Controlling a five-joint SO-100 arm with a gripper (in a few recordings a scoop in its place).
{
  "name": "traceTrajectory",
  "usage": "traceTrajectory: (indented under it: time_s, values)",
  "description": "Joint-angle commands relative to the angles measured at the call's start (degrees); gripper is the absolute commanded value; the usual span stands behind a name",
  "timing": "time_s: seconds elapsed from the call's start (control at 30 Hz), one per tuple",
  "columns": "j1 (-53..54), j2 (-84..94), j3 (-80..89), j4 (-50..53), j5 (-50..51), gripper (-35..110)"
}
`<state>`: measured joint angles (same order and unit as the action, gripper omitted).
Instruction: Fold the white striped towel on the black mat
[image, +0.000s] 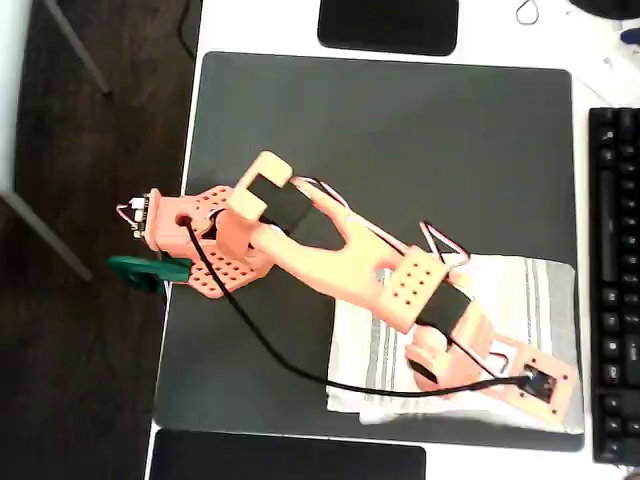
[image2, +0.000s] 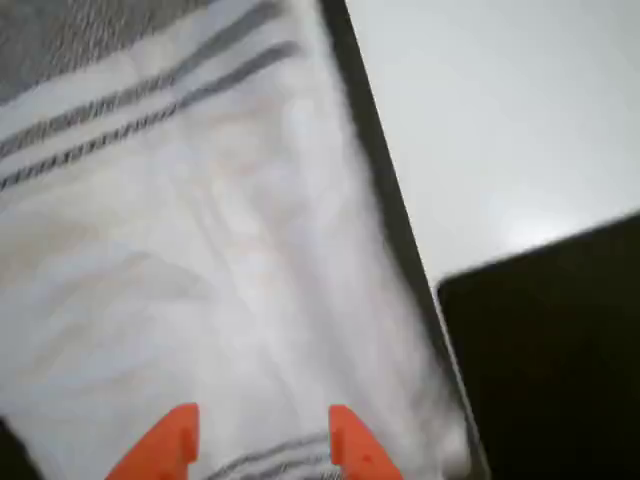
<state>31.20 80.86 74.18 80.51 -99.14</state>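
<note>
The black mat (image: 400, 140) was the largest thing in the overhead view, and everything else is placed against it. Its upper half lay bare, giving wide open room above the arm. The white table (image: 260, 25) showed as a strip beyond the mat's top edge, where a glossy black pad (image: 388, 24) sat just off the mat. A black keyboard (image: 612, 280) ran along the mat's right edge. Another glossy black pad (image: 290, 458) lay just below the mat's bottom edge.

The orange arm (image: 300, 245) reached from the mat's left edge across to its lower right corner. The white striped towel (image: 520, 290) lay flat in that corner, its right and bottom edges close to the mat's own edges.

In the wrist view the gripper (image2: 260, 440) hung over the towel (image2: 200, 260), fingertips (image2: 170, 435) apart with cloth showing between them; whether they touched the towel could not be told.
</note>
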Motion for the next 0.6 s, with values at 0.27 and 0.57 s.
traceTrajectory:
  time_s: [0.27, 0.57]
  values:
    - [5.98, 32.43, 35.33, 0.18, 23.12, 18]
    - [9.23, 42.63, 51.42, -3.25, 39.64, 16]
